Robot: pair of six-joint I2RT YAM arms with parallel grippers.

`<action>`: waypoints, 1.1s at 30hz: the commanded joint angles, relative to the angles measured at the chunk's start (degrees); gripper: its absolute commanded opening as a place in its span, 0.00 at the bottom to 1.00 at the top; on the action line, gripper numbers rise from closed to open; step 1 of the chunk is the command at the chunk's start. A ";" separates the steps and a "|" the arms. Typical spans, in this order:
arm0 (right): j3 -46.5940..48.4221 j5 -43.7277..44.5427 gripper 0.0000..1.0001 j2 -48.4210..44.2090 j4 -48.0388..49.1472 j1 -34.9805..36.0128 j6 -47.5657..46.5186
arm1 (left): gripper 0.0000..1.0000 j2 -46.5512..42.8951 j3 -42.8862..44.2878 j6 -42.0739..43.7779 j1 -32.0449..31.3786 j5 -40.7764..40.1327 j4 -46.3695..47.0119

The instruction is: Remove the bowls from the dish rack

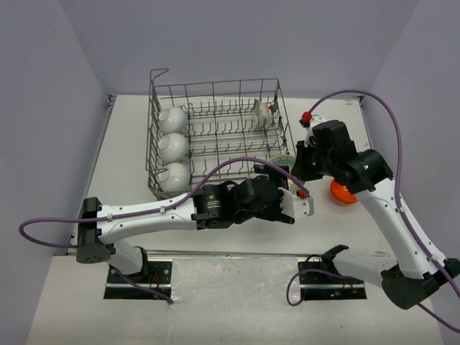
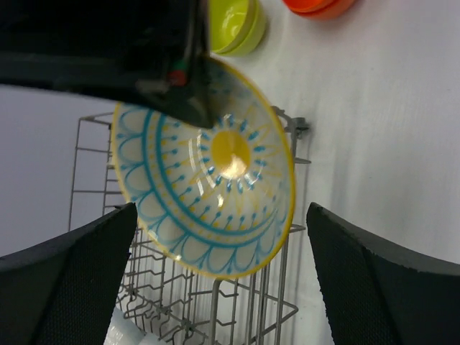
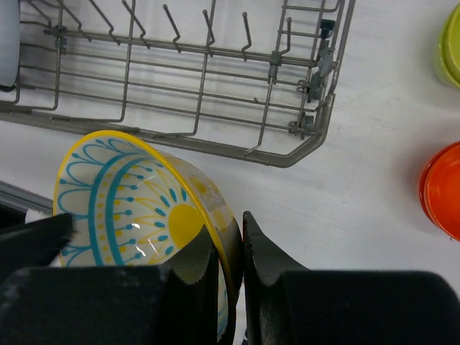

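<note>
My right gripper point(image 3: 238, 248) is shut on the rim of a cream floral bowl point(image 3: 129, 201), held tilted over the table just off the dish rack's near right corner point(image 3: 287, 154). The bowl also shows in the top view point(image 1: 282, 159), under the right gripper point(image 1: 300, 167). My left gripper point(image 2: 223, 287) is open and empty, its fingers wide apart near the same bowl point(image 2: 208, 187). In the rack point(image 1: 215, 93) stand three white bowls point(image 1: 173, 147) on the left and one floral bowl point(image 1: 262, 111) at the far right.
An orange bowl point(image 1: 343, 192) sits on the table right of the rack, also seen in the right wrist view point(image 3: 442, 190). A yellow-green bowl point(image 2: 233, 25) sits beside it. The left arm stretches across the rack's near side.
</note>
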 commanded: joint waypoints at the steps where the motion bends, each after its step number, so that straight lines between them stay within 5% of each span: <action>1: -1.44 3.29 0.00 -4.85 4.04 -3.10 3.04 | 1.00 -5.99 -3.18 -2.01 0.76 -7.76 9.21; 5: -8.90 -1.00 0.00 -13.74 10.02 -14.41 5.59 | 1.00 -12.94 -7.48 -9.21 1.90 -11.37 13.43; 13: -28.03 -6.72 0.00 -22.01 12.65 -15.76 11.38 | 1.00 -26.38 -14.70 -28.01 13.23 -14.70 20.11; 17: -42.90 -8.74 0.00 -29.99 24.92 -15.68 24.20 | 1.00 -26.48 -13.83 -35.30 16.49 -18.04 19.33; 25: -53.64 9.96 0.00 -36.09 24.18 -15.68 34.59 | 1.00 -25.78 -15.05 -38.40 20.10 -14.37 18.01; 33: -58.48 13.75 0.00 -32.12 24.01 -15.68 47.07 | 1.00 -24.47 -15.06 -40.95 22.56 -10.93 18.45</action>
